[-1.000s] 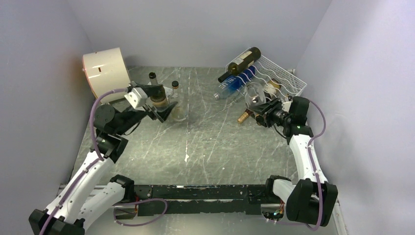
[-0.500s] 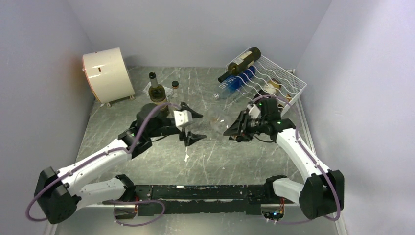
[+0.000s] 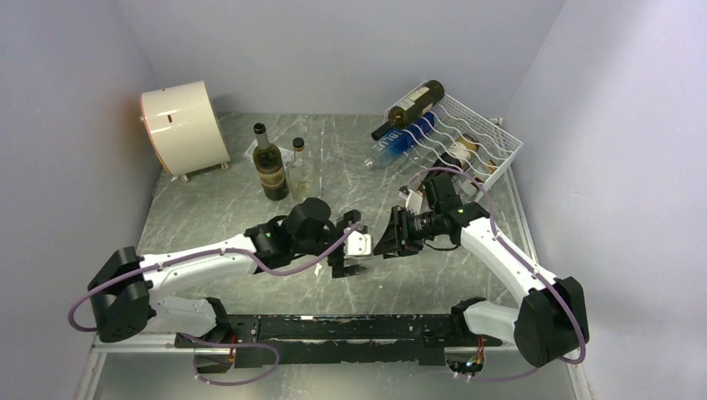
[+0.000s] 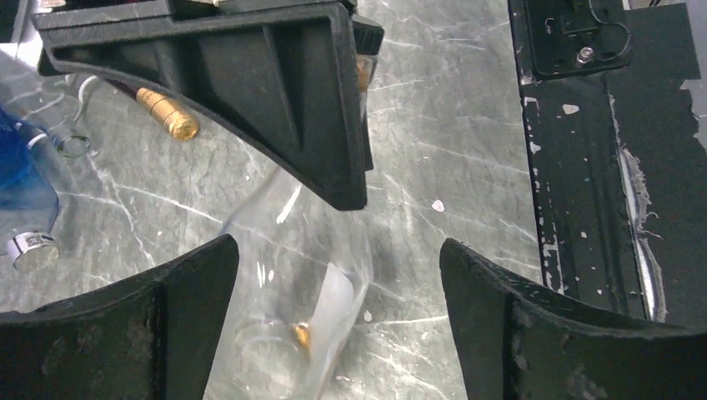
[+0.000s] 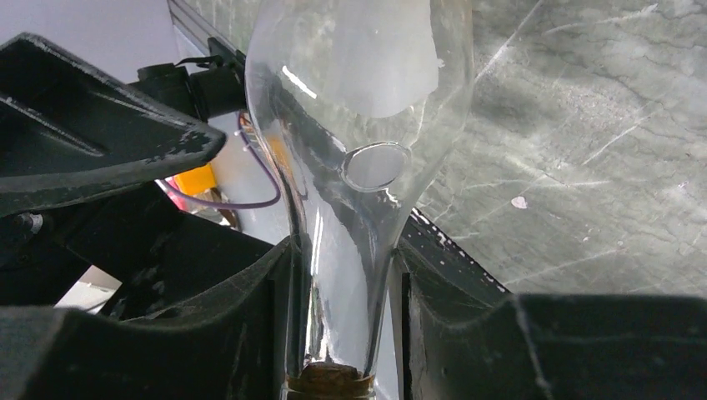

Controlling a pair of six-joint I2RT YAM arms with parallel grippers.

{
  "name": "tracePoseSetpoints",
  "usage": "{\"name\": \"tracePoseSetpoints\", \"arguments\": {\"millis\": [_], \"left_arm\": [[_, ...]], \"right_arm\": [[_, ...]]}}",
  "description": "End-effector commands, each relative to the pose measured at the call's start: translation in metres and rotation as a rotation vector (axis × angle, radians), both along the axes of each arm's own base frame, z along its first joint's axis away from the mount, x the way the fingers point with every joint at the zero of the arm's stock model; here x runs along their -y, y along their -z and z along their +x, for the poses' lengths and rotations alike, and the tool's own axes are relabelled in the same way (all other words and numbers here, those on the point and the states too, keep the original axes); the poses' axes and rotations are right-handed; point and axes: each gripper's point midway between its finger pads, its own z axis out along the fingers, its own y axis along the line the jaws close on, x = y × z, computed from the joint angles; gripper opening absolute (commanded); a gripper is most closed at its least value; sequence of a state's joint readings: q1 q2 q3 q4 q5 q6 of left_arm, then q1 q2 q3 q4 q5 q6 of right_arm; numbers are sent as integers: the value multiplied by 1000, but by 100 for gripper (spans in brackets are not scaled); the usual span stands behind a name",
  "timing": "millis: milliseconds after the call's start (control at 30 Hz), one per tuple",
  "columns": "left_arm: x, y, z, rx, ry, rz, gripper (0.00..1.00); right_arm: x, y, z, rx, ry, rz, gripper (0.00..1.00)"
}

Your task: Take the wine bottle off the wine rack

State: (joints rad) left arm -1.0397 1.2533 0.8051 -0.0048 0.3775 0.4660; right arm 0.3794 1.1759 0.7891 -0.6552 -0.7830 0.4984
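Note:
The white wire wine rack (image 3: 488, 137) stands at the back right. On it lie a dark bottle with a pale label (image 3: 413, 104), a blue bottle (image 3: 404, 142) and another bottle (image 3: 463, 148). My right gripper (image 3: 388, 237) is off the rack at mid-table, shut on the neck of a clear corked glass bottle (image 5: 358, 125), just above the cork (image 5: 329, 383). My left gripper (image 3: 348, 250) faces it, open. In the left wrist view its fingers (image 4: 167, 325) stand on either side of the clear bottle's body (image 4: 292, 283) without touching it.
A dark wine bottle (image 3: 271, 162) stands upright at the back left with a clear glass bottle beside it. A cream drum (image 3: 179, 125) sits in the back-left corner. A gold-capped bottle neck (image 4: 167, 112) lies near the rack. A black rail (image 3: 333, 327) runs along the near edge.
My right gripper has carried the clear bottle from beside the rack left to mid-table. My left arm has swung from the standing dark bottle down to the centre, meeting it.

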Motion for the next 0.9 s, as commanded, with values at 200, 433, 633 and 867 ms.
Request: {"name": "tracePoseSetpoints", "arguments": {"millis": [200, 433, 633, 867], "left_arm": [[34, -2, 9, 2, 53, 10, 96], [43, 32, 12, -49, 70, 95, 96], [39, 48, 24, -6, 17, 110, 93], [39, 49, 25, -7, 4, 105, 57]], "right_arm": [[-14, -34, -4, 175, -131, 158, 0], [-15, -46, -3, 212, -135, 165, 0], [-14, -51, -6, 226, -138, 171, 0], [-14, -54, -7, 244, -143, 181, 16]]}}
